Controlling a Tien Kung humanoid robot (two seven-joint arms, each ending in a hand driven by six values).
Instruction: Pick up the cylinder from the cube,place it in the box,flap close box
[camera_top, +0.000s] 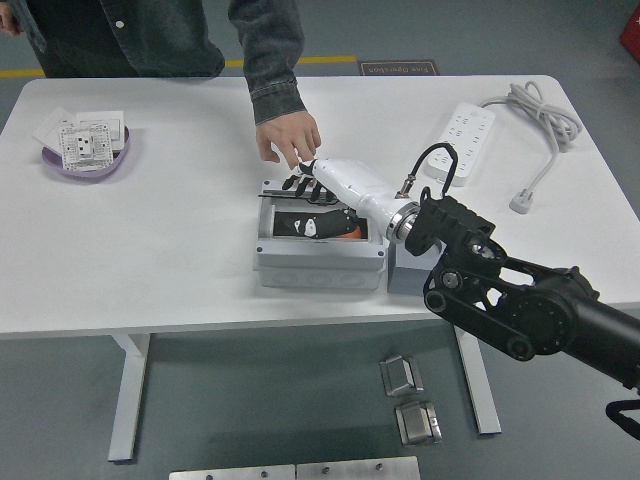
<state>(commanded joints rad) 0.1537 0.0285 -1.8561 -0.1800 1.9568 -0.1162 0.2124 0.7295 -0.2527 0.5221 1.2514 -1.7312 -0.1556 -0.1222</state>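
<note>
- Right hand (308, 186) sits on the lid (305, 198) at the box's (318, 262) far edge, fingers bent behind it, thumb in front over the opening, gripping nothing.
- Lid still stands raised at the far edge; the opening is uncovered.
- Cylinder (352, 226) (orange) lies inside the box, right part of the cavity, partly hidden by the hand.
- Its long axis looks roughly left-right, but too little shows to be sure.
- Cube (400, 272) stands just right of the box at the table's (180, 240) near edge, mostly hidden by the forearm; nothing seen on top.
- Person's hand (287, 138) rests on the table just past the box's far edge, fingertips near the robot's fingers; contact unclear.
- Key relation: lid stands in front of the fingers and hinges at the far edge, so the push goes down and toward the near edge.
- Left arm not visible; right is the only hand in reach.
- Risk: the cylinder could block the lid.
</note>
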